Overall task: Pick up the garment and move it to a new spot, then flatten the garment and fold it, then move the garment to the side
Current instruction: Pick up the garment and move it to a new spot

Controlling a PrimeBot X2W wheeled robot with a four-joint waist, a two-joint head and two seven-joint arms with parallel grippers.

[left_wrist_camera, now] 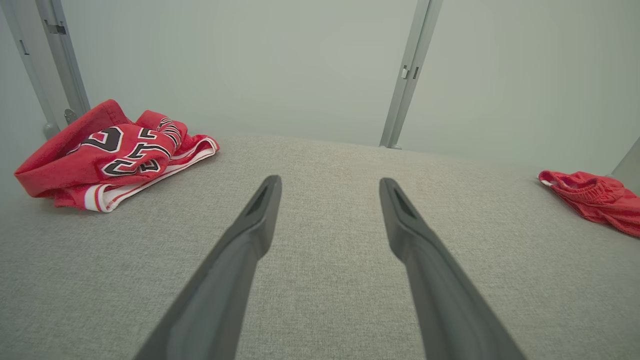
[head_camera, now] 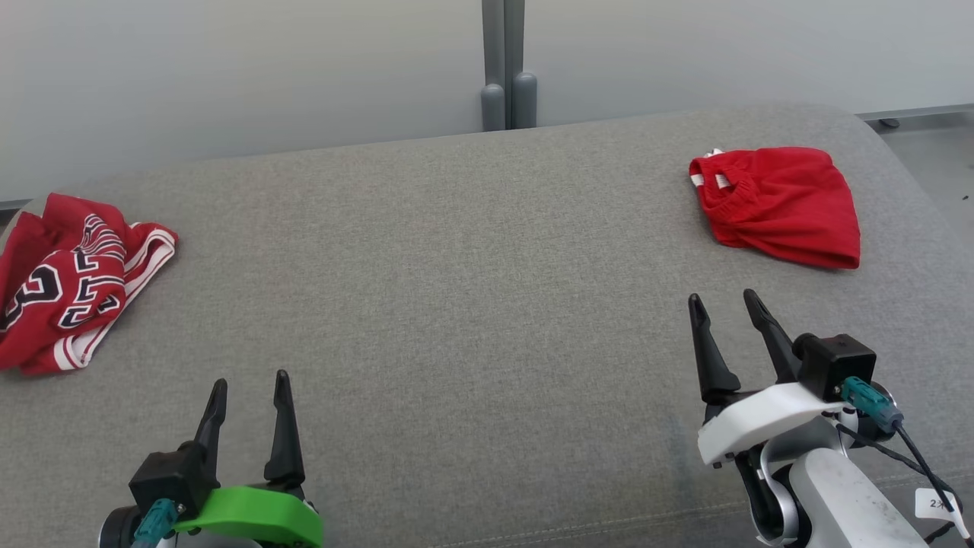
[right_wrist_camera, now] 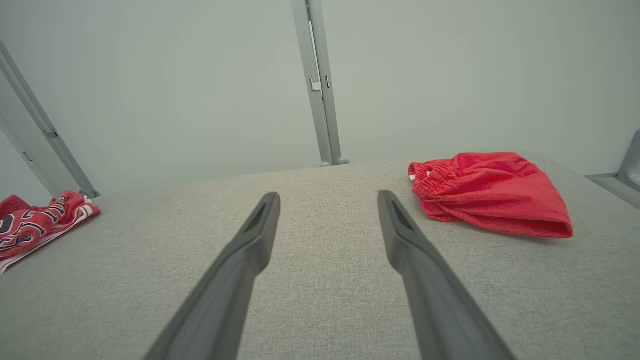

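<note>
At the left edge a crumpled jersey (head_camera: pixel 72 278), shorts (head_camera: pixel 776 205) near the right edge, loads of open cushion (head_camera: pixel 472 289) between, left gripper (head_camera: pixel 250 379) and right gripper (head_camera: pixel 721 296) spread.

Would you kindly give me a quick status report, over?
Left tool open, empty. Right tool open, empty. Crumpled jersey far left, untouched; red shorts far right. Nothing in the way.

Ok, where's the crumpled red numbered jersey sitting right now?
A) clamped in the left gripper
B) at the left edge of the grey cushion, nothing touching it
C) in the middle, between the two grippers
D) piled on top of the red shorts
B: the red jersey lies bunched at the left edge of the grey cushion, clear of the open left gripper, with the red shorts far off to the right.
</note>
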